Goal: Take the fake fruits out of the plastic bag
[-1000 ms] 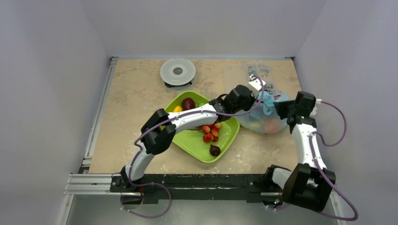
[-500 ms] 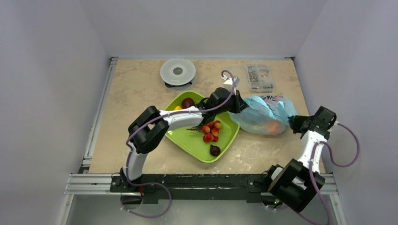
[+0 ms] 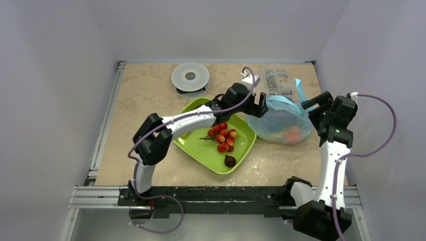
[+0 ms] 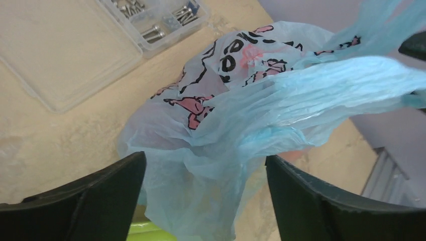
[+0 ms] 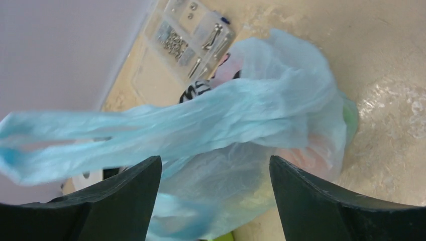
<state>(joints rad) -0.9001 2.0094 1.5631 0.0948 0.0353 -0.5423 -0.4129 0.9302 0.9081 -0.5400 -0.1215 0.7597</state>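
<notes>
- Overhead view of a beige stone-patterned worktop point(image 3: 145, 105) with two robot arms reaching in from its near edge.
- A green tray point(image 3: 201, 149) sits near the middle of the worktop; every place below is given from this tray.
- The plastic bag point(image 3: 281, 118), light blue and crinkled, lies on the worktop against the tray's right side, with its edge reaching the tray's rim.
- One of the fake fruits point(image 3: 291, 134), an orange-red shape, shows dimly through the side of the bag away from the tray. The others inside cannot be made out.
- One dark fruit point(image 3: 230, 160) lies on the tray's near corner, outside the bag.
- A cluster of small red berries point(image 3: 223, 138) lies at the middle of the tray.
- The left arm point(image 3: 191, 120) crosses above the tray. The left jaws are spread wide at the tray's far right corner, facing the bag.
- In the left wrist view, the bag point(image 4: 221, 150) fills the gap between the jaws, showing a pink-and-black print. Neither finger pinches it.
- The right arm point(image 3: 331, 150) stands on the side of the bag away from the tray. The right jaws are also released and wide.
- In the right wrist view, the bag point(image 5: 241, 125) lies beyond the jaws, with a handle loop point(image 5: 100, 130) stretched loosely across.
- A clear parts box point(image 3: 278, 82) lies beyond the tray's far right.
- A round white disc point(image 3: 190, 77) lies beyond its far side.
</notes>
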